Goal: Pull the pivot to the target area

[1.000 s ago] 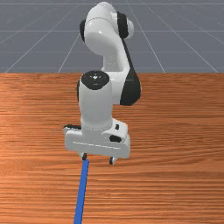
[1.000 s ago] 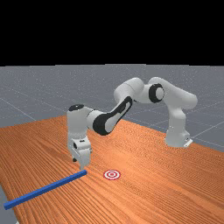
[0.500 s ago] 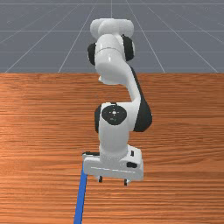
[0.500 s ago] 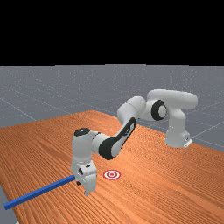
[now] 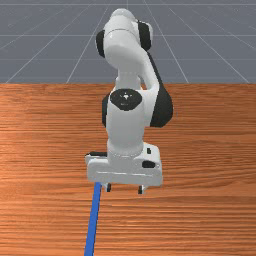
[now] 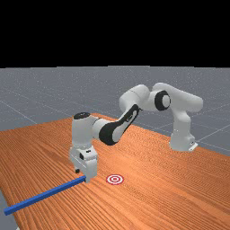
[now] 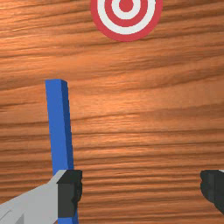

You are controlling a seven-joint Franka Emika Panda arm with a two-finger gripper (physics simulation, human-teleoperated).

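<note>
Blue and long, a square-sided bar (image 6: pixel 45 195) lies on the wooden table (image 6: pixel 179 188), one end at the table's edge in the far view's left, the other beneath the open gripper (image 5: pixel 124 189). The fingers stand wide apart, nothing clamped. One finger hides part of the bar in the wrist view; whether they touch is hard to tell. The front view's bottom edge cuts the bar off. A red-and-white ringed target (image 6: pixel 115 179), partly cropped in the wrist view, lies apart from the bar, toward the arm's base (image 6: pixel 182 134). Dark grain streaks the orange-brown tabletop; beyond spreads a grey, pale-lined floor (image 6: pixel 49 90) under black.
</note>
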